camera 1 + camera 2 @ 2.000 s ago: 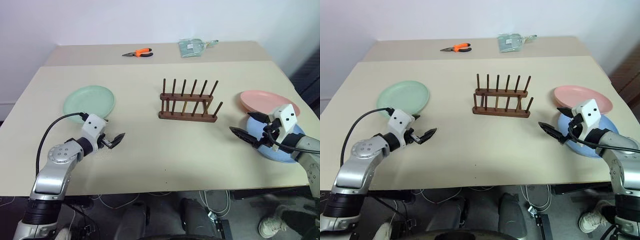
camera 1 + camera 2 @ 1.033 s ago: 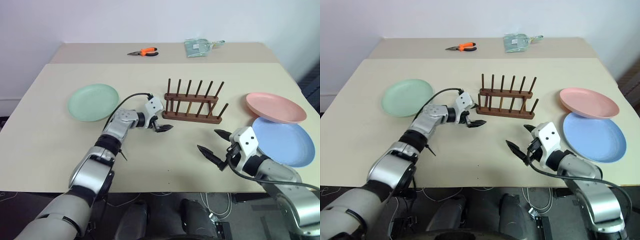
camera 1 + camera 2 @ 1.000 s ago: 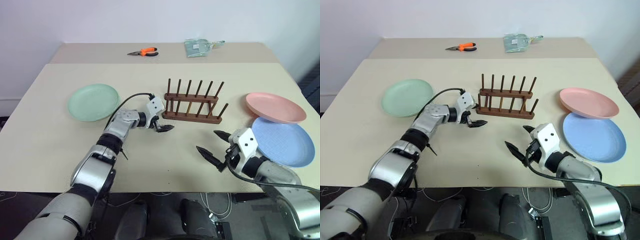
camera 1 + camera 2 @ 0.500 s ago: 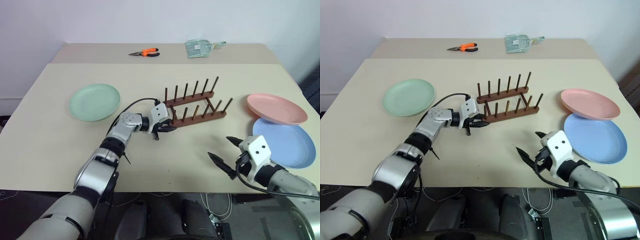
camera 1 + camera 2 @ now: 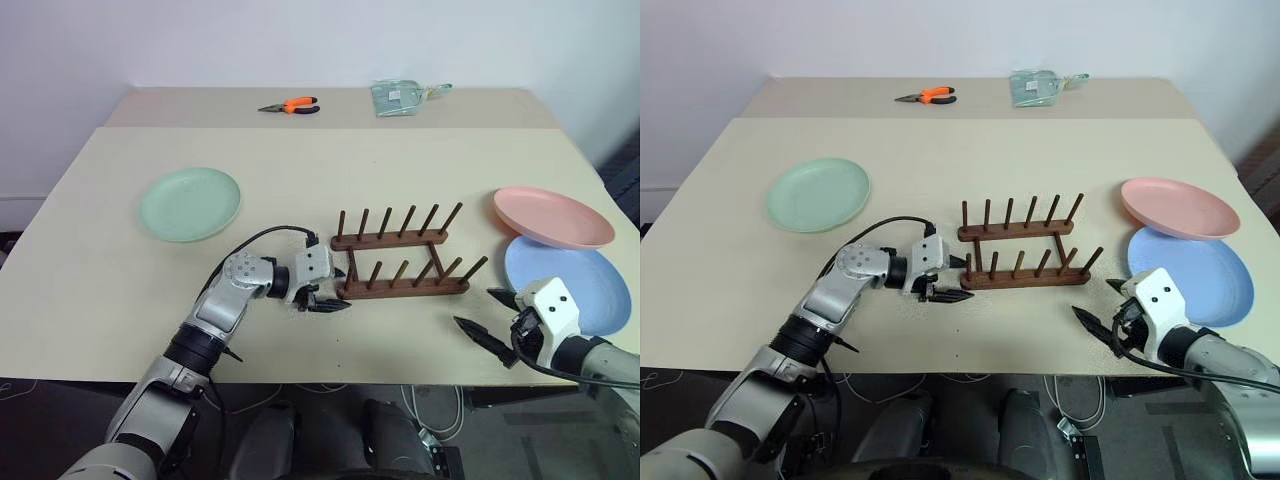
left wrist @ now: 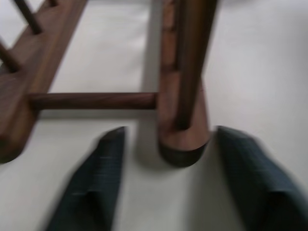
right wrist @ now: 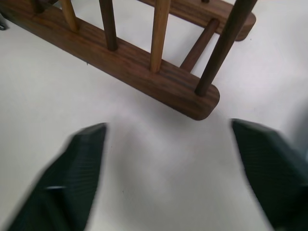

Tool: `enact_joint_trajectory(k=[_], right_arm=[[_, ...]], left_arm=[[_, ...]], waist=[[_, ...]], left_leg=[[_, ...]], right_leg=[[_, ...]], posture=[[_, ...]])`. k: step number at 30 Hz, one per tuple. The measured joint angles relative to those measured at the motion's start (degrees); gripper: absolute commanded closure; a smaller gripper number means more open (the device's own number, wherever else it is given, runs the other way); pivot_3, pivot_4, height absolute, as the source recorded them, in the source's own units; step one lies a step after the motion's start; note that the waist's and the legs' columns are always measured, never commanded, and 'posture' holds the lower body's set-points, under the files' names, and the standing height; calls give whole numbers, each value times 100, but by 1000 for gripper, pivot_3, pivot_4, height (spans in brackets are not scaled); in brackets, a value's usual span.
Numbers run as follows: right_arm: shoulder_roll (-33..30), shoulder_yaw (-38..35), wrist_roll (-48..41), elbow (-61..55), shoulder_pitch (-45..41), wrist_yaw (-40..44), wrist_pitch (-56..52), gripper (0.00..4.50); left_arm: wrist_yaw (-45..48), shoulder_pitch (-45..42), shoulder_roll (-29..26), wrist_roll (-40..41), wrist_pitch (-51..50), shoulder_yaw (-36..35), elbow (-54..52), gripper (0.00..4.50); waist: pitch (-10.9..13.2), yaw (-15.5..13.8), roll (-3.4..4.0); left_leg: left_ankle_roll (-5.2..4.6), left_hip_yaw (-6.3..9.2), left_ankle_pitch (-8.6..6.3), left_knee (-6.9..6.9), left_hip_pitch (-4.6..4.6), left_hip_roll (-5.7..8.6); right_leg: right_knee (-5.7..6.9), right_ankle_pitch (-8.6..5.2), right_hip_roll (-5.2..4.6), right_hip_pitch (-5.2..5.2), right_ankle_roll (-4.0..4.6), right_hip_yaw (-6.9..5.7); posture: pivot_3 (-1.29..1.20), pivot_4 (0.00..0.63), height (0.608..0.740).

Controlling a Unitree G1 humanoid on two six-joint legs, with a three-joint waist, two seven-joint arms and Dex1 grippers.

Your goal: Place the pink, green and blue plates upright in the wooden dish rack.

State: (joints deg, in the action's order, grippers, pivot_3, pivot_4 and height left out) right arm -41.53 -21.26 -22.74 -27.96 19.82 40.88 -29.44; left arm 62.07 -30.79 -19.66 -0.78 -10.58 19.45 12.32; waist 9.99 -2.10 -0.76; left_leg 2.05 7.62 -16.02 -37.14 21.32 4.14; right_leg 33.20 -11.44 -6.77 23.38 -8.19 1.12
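rack (image 5: pixel 402 262) mid-bench, long axis left-right, empty | left end effector (image 5: pixel 322 300) open at rack's left end, fingers straddling near rail's tip | right end effector (image 5: pixel 490 322) open, just beside blue plate (image 5: pixel 570 286); pink plate (image 5: pixel 552 215) behind it | green plate (image 5: pixel 190 203) far left, nearer left arm

Our left arm reaches across low over the counter (image 5: pixel 120 290), its wrist bent toward our right, and the left claw (image 5: pixel 327 300) has its two fingers spread apart. Our right arm sits far out at the near right edge; the right claw (image 5: pixel 492 319) looks open, fingers well apart.
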Motion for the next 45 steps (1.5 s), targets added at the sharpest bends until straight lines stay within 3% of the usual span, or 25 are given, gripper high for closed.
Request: enact_joint_trajectory(k=[2,5,8,14,19,29,32,37,41,45], right_arm=[[-15,-2,-5,-5,78,85,-8,2961],[-31,26,-3,-51,211,175,-25,4465],[-36,265,172,-42,202,140,-8,4500],[134,1039,823,327,-436,-351,175,4500],[580,1635,1477,1034,-1565,-1047,277,4500],[757,2047,2051,2850,-3135,-1386,913,4500],[629,2023,1959,2881,-3175,-1103,999,3723],[-331,1323,1828,2235,-2904,-647,1147,1285],[-1579,812,2349,2279,-2623,-454,1650,1285],[-1802,1104,2856,3063,-2700,-483,2208,1285]], left_arm=[[22,52,-260,46,-188,-32,-237,102],[295,525,-853,424,-837,-275,-961,1270],[429,918,-1048,775,-1524,-297,-1742,2813],[-490,1066,-303,608,-2201,235,-2300,2813],[-2038,714,826,118,-2636,438,-1817,2813],[-3166,73,1032,12,-2246,78,-704,2813],[-3226,20,1007,17,-2152,-3,-591,2878],[-3014,202,737,170,-2079,-141,-838,2878],[-2529,553,547,479,-1976,-190,-1296,2878],[-2269,587,527,631,-1889,-183,-1598,2878]], waist=[[-1,21,1],[-4,143,7],[-5,151,9],[-8,126,-2],[-12,143,-8],[-16,166,-5],[-14,167,-2],[-11,167,6],[-8,144,3],[-9,146,-1]], left_leg=[[0,-1,0,3,-1,-2],[0,1,-1,12,-5,-6],[0,0,-1,9,-3,-7],[0,5,-1,-4,0,0],[1,4,0,-11,-9,2],[2,2,2,-1,-23,2],[3,2,2,-1,-20,3],[3,-1,2,-1,-12,3],[3,-2,2,-2,-4,3],[3,-8,2,-5,-4,3]], right_leg=[[1,-1,1,1,1,0],[4,-3,2,2,3,0],[3,-5,-1,1,5,1],[-2,-5,-4,-6,6,1],[6,-2,-1,-13,7,1],[13,11,5,-14,-8,2],[12,13,5,-11,-9,3],[11,12,3,-4,-11,4],[3,10,3,-3,-10,2],[0,1,-1,-7,7,5]], posture=[[0,150,740],[0,150,740],[0,150,740],[0,150,740],[0,150,740],[0,150,740],[0,150,740],[0,150,740],[0,150,740],[0,150,740]])
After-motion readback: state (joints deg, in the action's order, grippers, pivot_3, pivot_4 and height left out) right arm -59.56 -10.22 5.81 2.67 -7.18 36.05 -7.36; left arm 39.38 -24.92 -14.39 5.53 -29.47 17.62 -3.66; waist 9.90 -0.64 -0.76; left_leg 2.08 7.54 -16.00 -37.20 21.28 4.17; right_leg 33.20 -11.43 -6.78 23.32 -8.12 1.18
